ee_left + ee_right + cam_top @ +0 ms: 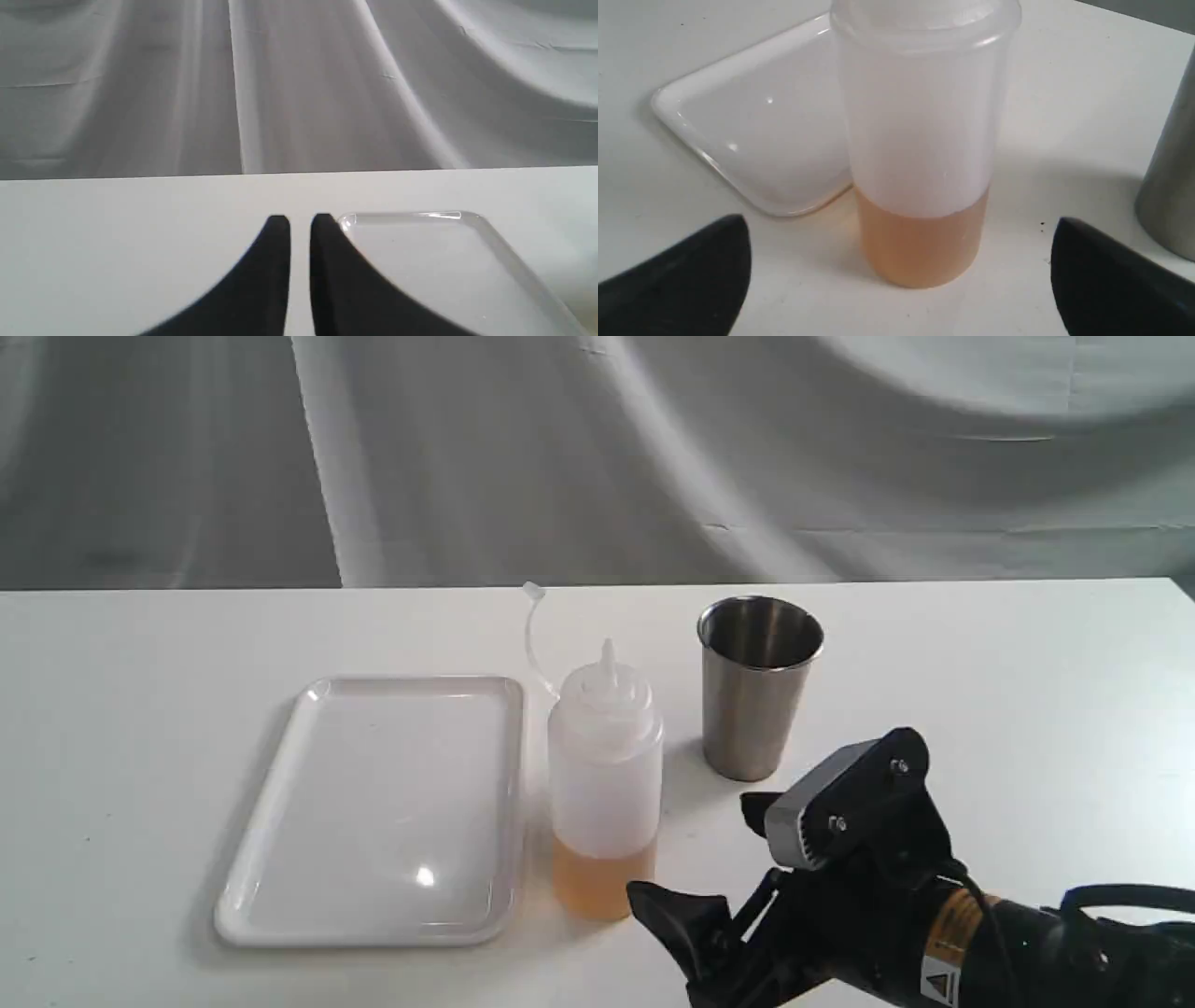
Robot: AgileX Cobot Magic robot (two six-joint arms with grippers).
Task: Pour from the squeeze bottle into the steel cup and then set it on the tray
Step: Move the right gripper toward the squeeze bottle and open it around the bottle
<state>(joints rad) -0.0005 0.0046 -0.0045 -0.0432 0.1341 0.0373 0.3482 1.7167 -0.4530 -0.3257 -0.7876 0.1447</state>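
I am holding my right end effector (693,845) wide open, low over the desk (1027,691), with nothing in it. Its two black fingers (682,275) are standing well apart on either side of the squeeze bottle (605,784), and neither one is touching the plastic. The bottle is standing upright on the desk, not on the tray (373,803); in the exterior view it is sitting just beside the tray's right edge. Amber liquid is filling its lower part, the nozzle is pointing up, and the cap on its thin strap is sticking up to its left. The steel cup (754,700) is standing upright near the bottle, to its right and farther back, apart from it. My left end effector (300,221) is hovering high up, well away from the tray, its fingers lying almost together with only a thin slit between them, gripping nothing. A grey cloth (560,448) is hanging behind the desk.
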